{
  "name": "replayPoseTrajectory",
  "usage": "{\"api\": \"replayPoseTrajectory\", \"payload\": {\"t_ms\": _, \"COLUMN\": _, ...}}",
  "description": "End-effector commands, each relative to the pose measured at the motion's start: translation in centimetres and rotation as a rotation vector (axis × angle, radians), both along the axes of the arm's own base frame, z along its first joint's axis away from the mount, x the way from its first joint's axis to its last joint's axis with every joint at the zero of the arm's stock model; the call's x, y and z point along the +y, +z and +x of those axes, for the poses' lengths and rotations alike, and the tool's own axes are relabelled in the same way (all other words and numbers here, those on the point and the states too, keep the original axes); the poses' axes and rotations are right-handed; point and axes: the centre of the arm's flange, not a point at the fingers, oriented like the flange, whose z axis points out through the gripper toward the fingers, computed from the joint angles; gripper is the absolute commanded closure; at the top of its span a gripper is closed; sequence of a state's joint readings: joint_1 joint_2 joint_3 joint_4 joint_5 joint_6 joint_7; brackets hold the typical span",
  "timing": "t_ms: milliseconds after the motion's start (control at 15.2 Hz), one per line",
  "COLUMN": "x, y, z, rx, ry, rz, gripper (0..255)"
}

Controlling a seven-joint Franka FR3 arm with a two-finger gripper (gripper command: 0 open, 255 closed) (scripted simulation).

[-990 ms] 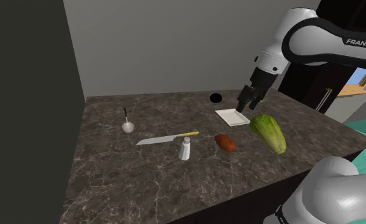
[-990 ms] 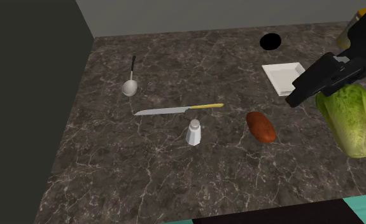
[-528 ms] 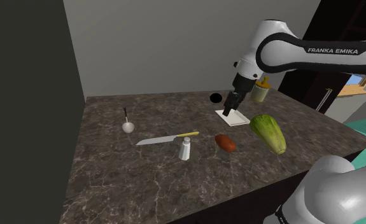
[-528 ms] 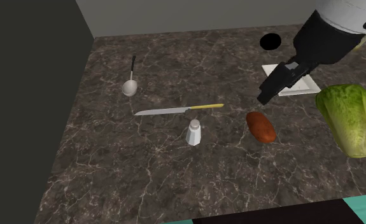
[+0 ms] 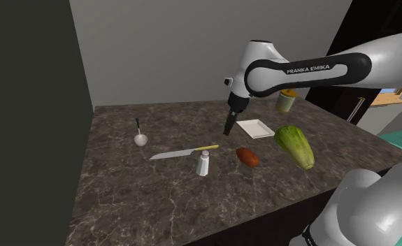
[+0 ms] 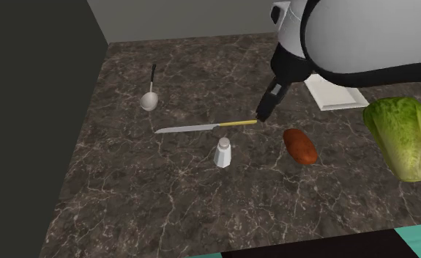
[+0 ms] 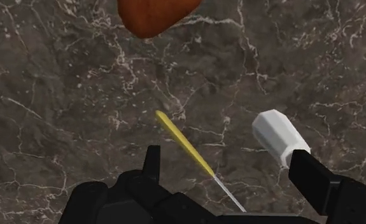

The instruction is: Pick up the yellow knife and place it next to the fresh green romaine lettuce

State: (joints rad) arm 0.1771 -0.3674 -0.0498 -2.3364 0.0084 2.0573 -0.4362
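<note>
You have the gripper (image 6: 263, 111) hanging spread and empty just over the yellow handle end of the knife (image 6: 205, 126), which lies flat mid-counter (image 6: 165, 205), long axis left-right across the second exterior view, blade leftward, romaine lettuce (image 6: 399, 135) well apart at right edge.

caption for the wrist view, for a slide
Open tool over the yellow-handled knife on a dark marbled counter, white shaker and reddish-brown item nearby

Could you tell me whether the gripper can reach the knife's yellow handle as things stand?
Probably yes: the open gripper hovers over the yellow knife handle, which lies bare; the white shaker stands close by, to one side.
</note>
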Motion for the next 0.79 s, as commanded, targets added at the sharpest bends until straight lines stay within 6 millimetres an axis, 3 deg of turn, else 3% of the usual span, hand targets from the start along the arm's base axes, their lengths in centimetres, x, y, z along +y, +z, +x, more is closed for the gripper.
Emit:
{"api": "replayPoseTrajectory", "payload": {"t_ms": 0, "x": 1.3, "y": -1.5, "z": 1.9, "rx": -0.008, "ry": 0.097, "rz": -0.020, "gripper": 0}}
{"api": "replayPoseTrajectory", "payload": {"t_ms": 726, "x": 11.1, "y": -10.2, "z": 8.5, "rx": -0.046, "ry": 0.605, "rz": -0.129, "gripper": 0}}
